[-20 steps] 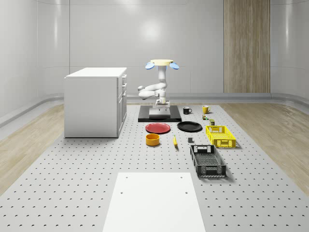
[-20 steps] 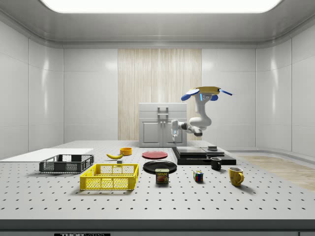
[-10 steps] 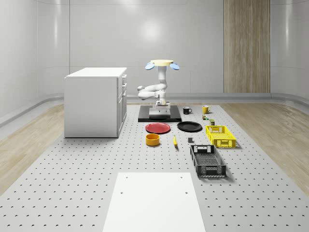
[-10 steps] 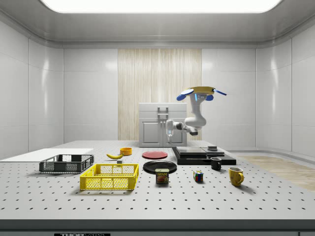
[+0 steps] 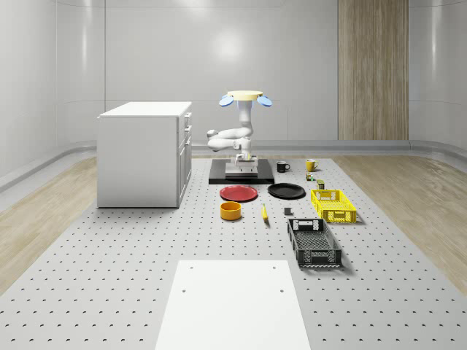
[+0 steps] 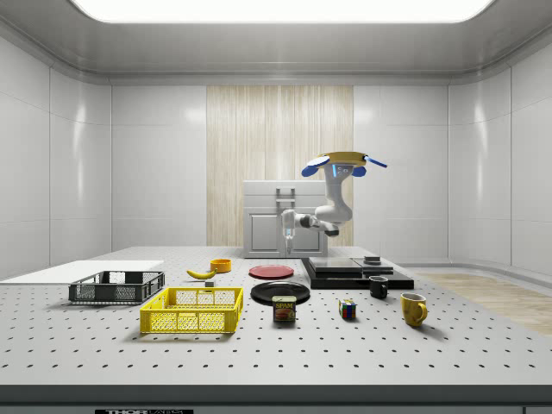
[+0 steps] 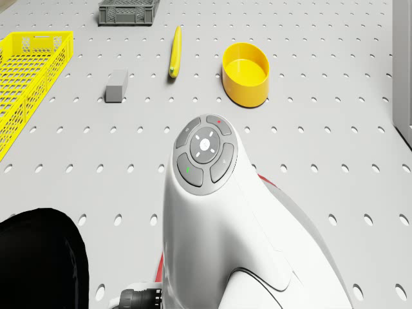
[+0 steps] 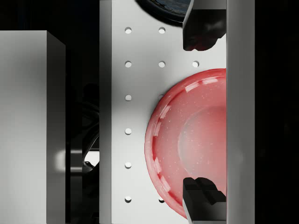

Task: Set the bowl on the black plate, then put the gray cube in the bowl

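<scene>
— Drone [image 5: 244, 97] position?

— Hovering above the near edge of the black platform [image 5: 241, 176], beside the white cabinet [image 5: 144, 153]. Arm folded forward and down.

— Gripper [image 8: 201, 113]?

— Hanging over the red plate [image 5: 239, 193], well clear of it in the side view. Fingers [image 8: 201, 28] spread wide in the wrist view, nothing between them.

— Task items?

— Yellow bowl [image 5: 231, 211] resting on the table [image 5: 109, 277], just in front of the red plate. Black plate [image 5: 286, 191] bare, beside the red one toward the whole-scene view's right. Gray cube [image 5: 288, 211] lying on the table in front of the black plate, apart from the bowl.

— Anything in between or around?

— Banana [image 5: 264, 213] between bowl and cube. Yellow crate [image 5: 333, 205] and dark crate [image 5: 314, 242] further toward the whole-scene view's right. Black mug [image 5: 282, 166] and yellow mug [image 5: 311, 165] behind the black plate. White sheet [image 5: 232, 302] nearest the camera.

— Differences between views?

— From the drone camera: bowl [image 7: 245, 72], banana [image 7: 174, 51] and cube [image 7: 116, 85] plain ahead, with the white arm link [image 7: 212, 219] covering nearly all of the red plate. From the wrist: red plate [image 8: 191, 140] directly below. From the side: Spam can [image 6: 284, 309] and colour cube [image 6: 347, 309] in the foreground.
</scene>
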You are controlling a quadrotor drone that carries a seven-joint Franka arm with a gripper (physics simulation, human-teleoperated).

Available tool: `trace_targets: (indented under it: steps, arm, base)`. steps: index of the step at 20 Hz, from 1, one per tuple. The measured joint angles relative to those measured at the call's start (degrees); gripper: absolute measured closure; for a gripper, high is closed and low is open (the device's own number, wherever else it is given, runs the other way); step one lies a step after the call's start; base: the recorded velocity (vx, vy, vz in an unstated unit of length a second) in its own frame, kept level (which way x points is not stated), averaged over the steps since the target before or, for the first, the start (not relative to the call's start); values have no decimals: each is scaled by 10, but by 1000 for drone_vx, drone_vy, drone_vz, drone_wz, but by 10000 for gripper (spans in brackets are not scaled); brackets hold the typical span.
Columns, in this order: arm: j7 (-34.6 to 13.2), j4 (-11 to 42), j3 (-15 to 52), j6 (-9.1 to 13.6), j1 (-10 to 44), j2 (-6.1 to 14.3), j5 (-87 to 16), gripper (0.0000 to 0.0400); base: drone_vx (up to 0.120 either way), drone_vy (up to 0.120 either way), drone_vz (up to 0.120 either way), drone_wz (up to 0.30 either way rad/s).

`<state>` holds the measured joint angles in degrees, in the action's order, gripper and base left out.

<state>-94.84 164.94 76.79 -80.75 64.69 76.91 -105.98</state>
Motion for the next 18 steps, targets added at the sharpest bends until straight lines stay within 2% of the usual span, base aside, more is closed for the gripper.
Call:
trace_targets:
  steps: [18]
  arm:
    - [-7,-2,6,-29,8,31,14,0]
  base:
    - [120,0,0,0]
